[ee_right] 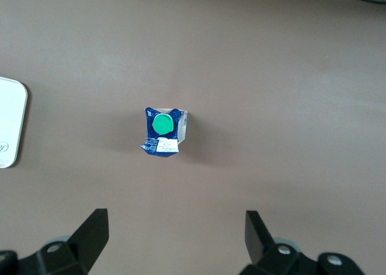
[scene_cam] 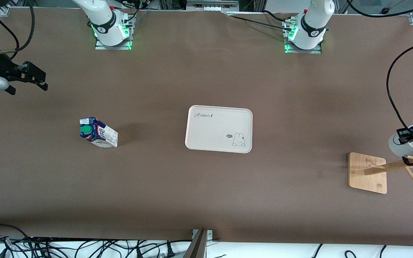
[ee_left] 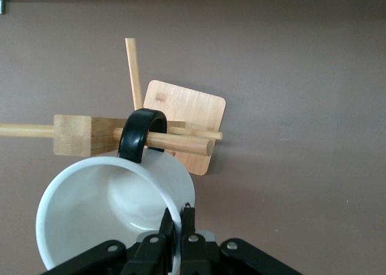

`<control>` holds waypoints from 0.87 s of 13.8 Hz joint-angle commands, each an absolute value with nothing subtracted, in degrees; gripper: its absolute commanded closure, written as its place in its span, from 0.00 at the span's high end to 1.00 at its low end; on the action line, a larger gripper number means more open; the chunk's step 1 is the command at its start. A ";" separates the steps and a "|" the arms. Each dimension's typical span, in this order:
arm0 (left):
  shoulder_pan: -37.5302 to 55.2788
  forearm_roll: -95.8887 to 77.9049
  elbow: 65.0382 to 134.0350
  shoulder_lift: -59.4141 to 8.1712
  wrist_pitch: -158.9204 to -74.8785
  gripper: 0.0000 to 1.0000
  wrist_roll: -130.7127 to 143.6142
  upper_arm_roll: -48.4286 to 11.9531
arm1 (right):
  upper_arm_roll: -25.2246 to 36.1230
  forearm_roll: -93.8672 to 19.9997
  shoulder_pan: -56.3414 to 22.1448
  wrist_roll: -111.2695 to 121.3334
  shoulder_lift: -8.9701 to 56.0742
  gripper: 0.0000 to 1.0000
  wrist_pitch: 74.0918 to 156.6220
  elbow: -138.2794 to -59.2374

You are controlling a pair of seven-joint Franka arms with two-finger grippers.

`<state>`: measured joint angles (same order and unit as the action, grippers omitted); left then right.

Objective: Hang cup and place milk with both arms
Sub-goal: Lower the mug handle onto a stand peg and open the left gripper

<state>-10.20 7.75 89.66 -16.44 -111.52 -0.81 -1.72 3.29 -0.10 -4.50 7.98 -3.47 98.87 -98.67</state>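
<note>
One cup (ee_left: pixel 102 208) handle over a wooden peg (ee_left: pixel 181 143).

The tray (scene_cam: pixel 219 129) lies mid-table. The milk (scene_cam: pixel 98 133) stands beside it toward the right arm's end. The wooden rack (scene_cam: pixel 368 172) stands toward the left arm's end, the cup (ee_left: pixel 114 208) hooked on its peg (ee_left: pixel 181 143).

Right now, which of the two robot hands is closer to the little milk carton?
Right. The right gripper hangs open above the table toward the right arm's end, near the standing milk carton. The left gripper holds the cup at the wooden rack.
</note>
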 commanded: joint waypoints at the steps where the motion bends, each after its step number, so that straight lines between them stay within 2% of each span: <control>1: -10.90 6.59 87.54 -17.84 -110.57 0.63 -2.90 -2.11 | 2.72 0.88 -3.96 7.29 -3.16 1.00 98.09 -97.65; 2: -10.81 6.50 87.37 -17.84 -110.57 1.00 -2.81 -2.20 | 2.72 0.88 -3.96 7.21 -3.16 1.00 98.09 -97.65; 12: -7.92 7.38 87.10 -16.18 -108.65 1.00 -1.24 -4.31 | 2.72 0.88 -3.96 7.29 -3.16 1.00 98.09 -97.65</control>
